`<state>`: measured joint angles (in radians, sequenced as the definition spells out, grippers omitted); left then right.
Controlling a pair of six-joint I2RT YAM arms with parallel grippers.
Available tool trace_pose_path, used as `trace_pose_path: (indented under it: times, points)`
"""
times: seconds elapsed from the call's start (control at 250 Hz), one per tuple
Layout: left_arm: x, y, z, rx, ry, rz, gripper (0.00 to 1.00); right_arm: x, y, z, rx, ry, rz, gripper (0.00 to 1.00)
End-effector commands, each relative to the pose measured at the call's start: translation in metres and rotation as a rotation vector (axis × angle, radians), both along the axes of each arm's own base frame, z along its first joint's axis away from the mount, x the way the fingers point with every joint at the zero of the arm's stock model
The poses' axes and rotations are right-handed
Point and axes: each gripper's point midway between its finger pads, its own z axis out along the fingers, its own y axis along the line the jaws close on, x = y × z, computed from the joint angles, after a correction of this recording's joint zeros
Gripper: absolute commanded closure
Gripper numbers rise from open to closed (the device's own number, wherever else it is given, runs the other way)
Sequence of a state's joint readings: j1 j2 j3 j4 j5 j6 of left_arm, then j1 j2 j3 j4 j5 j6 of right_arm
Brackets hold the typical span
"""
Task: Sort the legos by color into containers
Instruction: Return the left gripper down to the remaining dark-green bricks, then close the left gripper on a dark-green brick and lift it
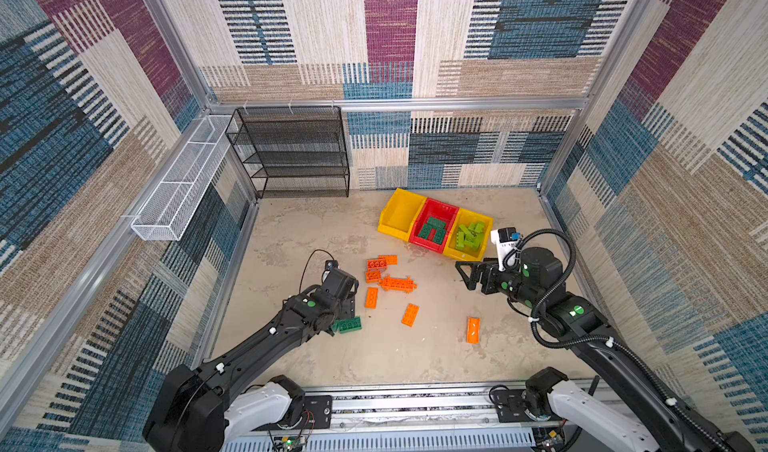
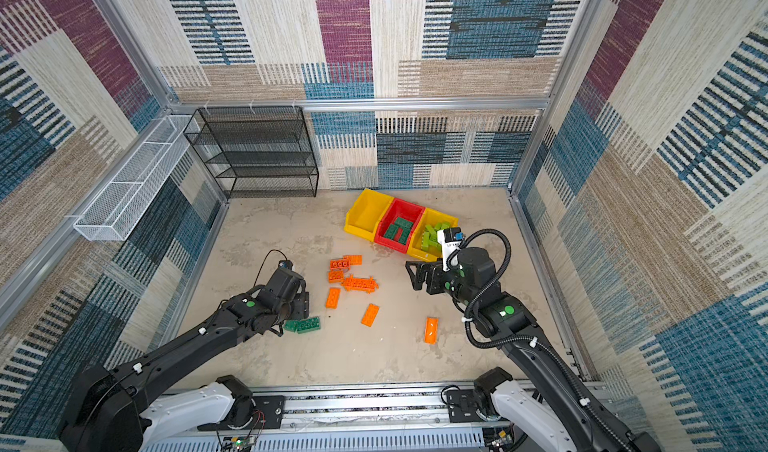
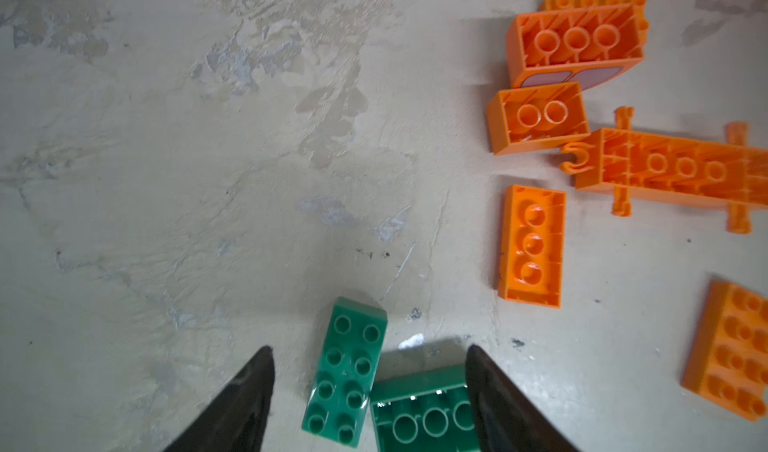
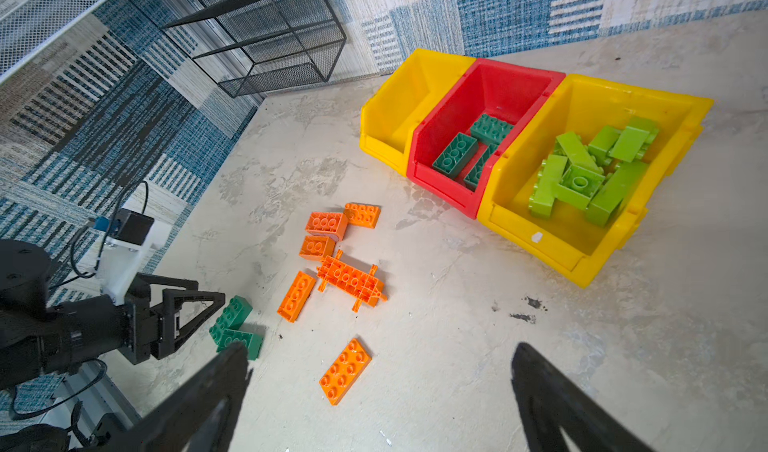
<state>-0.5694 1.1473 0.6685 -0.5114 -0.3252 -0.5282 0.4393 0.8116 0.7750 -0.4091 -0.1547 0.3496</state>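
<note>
Left claw (image 3: 369, 348) is low over the floor and released. Its fingers (image 3: 249, 396) straddle two dark green bricks and pinch nothing.
- The studs-up green brick (image 3: 345, 371) lies between the fingers, with a clear gap to one of them.
- The hollow-side-up green brick (image 3: 419, 418) touches the first and runs under the other finger's edge. I can't tell if that is contact.

Right claw (image 1: 463, 275) hangs above the floor, spread wide, with nothing in it.

The orange legos are all loose on the floor between the two claws.
- The axle piece (image 1: 397, 283) and three bricks beside it (image 1: 376, 263) lie ahead of the right claw's tips.
- An upturned brick (image 3: 532, 246) lies just ahead of the left claw, off to one side.
- The flat plate (image 4: 345, 371) lies ahead of the right claw, nearer than the cluster.
- A lone orange brick (image 1: 473, 329) lies near the right claw, on its base side.

The bins sit just beyond the right claw.
- The yellow bin (image 4: 623, 96) is nearest and holds the lime bricks (image 4: 582, 175).
- The red bin (image 4: 498, 80) is next and holds dark green ones (image 4: 455, 155).
- The other yellow bin (image 4: 395, 109) is farthest.
</note>
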Motion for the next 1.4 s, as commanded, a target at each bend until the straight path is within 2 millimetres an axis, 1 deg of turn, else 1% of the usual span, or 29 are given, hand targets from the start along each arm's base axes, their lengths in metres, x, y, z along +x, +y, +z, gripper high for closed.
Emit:
trace_pose_path:
  times: [0.0,0.116,0.2,0.308,0.4,0.604,0.82,0.892,1.0,1.096,1.232,1.312,1.396]
  points:
    - [-0.001,0.005,-0.015,-0.022,0.042,0.059,0.27,-0.003,0.0,0.009,0.018,-0.028,0.007,0.0]
    - [-0.001,0.006,-0.031,-0.034,0.087,0.066,0.28,-0.006,-0.003,0.008,0.018,-0.022,-0.005,0.0]
    - [0.002,0.001,-0.034,-0.051,0.095,0.055,0.28,-0.007,-0.004,0.007,0.016,-0.02,-0.01,0.0]
    - [0.001,0.001,-0.043,-0.049,0.126,0.061,0.3,-0.008,-0.006,0.008,0.015,-0.021,-0.015,0.0]
    - [-0.003,0.0,-0.05,-0.052,0.164,0.064,0.31,-0.008,-0.007,0.01,0.011,-0.025,-0.018,0.0]
    - [-0.016,0.005,-0.062,-0.06,0.223,0.115,0.35,-0.008,-0.007,0.01,0.01,-0.027,-0.02,0.0]
    - [-0.03,0.009,-0.07,-0.064,0.268,0.141,0.42,-0.006,-0.007,0.01,0.004,-0.032,-0.019,0.0]
    - [-0.031,0.009,-0.069,-0.07,0.27,0.144,0.47,-0.006,-0.007,0.009,0.0,-0.033,-0.02,0.0]
    - [-0.029,0.011,-0.068,-0.052,0.264,0.146,0.57,-0.005,-0.007,0.008,-0.006,-0.035,-0.018,0.0]
    - [-0.022,0.01,-0.066,-0.036,0.263,0.137,0.66,-0.004,-0.007,0.008,-0.011,-0.035,-0.018,0.0]
    - [-0.01,0.003,-0.062,-0.017,0.272,0.115,0.78,-0.005,-0.009,0.008,-0.019,-0.04,-0.027,0.0]
    - [0.003,-0.002,-0.051,-0.005,0.256,0.098,0.84,-0.006,-0.01,0.009,-0.018,-0.042,-0.03,0.0]
    - [0.024,-0.013,-0.027,-0.009,0.215,0.061,0.84,-0.006,-0.011,0.005,-0.018,-0.036,-0.035,0.0]
